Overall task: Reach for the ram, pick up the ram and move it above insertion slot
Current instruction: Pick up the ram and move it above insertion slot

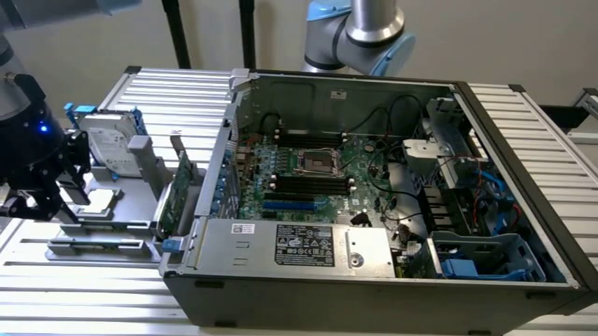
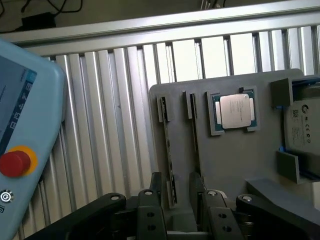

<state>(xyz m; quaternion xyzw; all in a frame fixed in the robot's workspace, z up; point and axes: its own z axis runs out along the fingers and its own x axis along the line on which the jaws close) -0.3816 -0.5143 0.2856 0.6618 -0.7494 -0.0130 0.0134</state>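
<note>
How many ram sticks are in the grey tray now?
2. One ram stick stands on edge beside the processor; the other ram stick is one slot farther from it, running in between the open claw fingers.

Satin metal, matt plastic
Ribbed silver aluminium tabletop (image 2: 100, 125), smooth; flat grey plastic tray (image 2: 240, 160) and black gripper (image 2: 176, 187), matt.

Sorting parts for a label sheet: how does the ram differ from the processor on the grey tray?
The ram is a long, narrow stick standing on edge; the processor is squarish and lies flat. The ram looks dark; the processor shows a silver lid. Both sit in the grey tray.
</note>
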